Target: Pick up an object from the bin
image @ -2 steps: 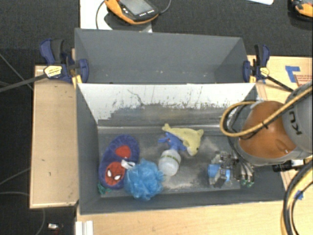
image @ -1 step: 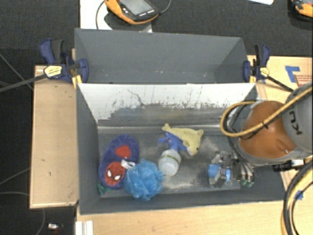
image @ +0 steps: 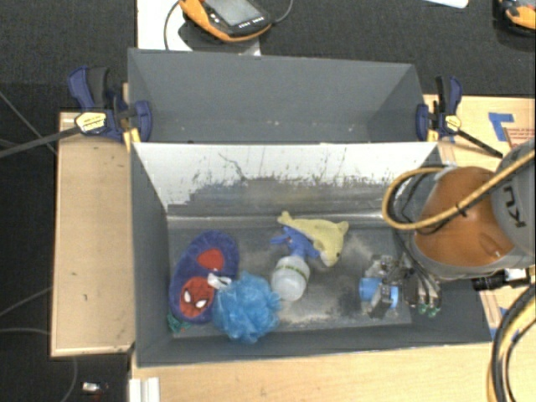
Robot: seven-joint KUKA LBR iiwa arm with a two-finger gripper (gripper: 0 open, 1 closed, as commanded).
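White bottle [image: 290, 278] lies left of the gripper [image: 394, 293], arm [image: 456, 224] angled down

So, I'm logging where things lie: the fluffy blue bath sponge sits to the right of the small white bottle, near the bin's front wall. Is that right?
Not quite. The camera view shows the fluffy blue bath sponge to the left of the small white bottle, not to its right. It does lie near the bin's front wall.

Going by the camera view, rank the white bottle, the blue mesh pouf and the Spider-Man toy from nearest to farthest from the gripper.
1. white bottle: mid-bin, to the left of the gripper.
2. blue mesh pouf: left of the bottle, lower in the view.
3. Spider-Man toy: farthest, at the bin's left end.
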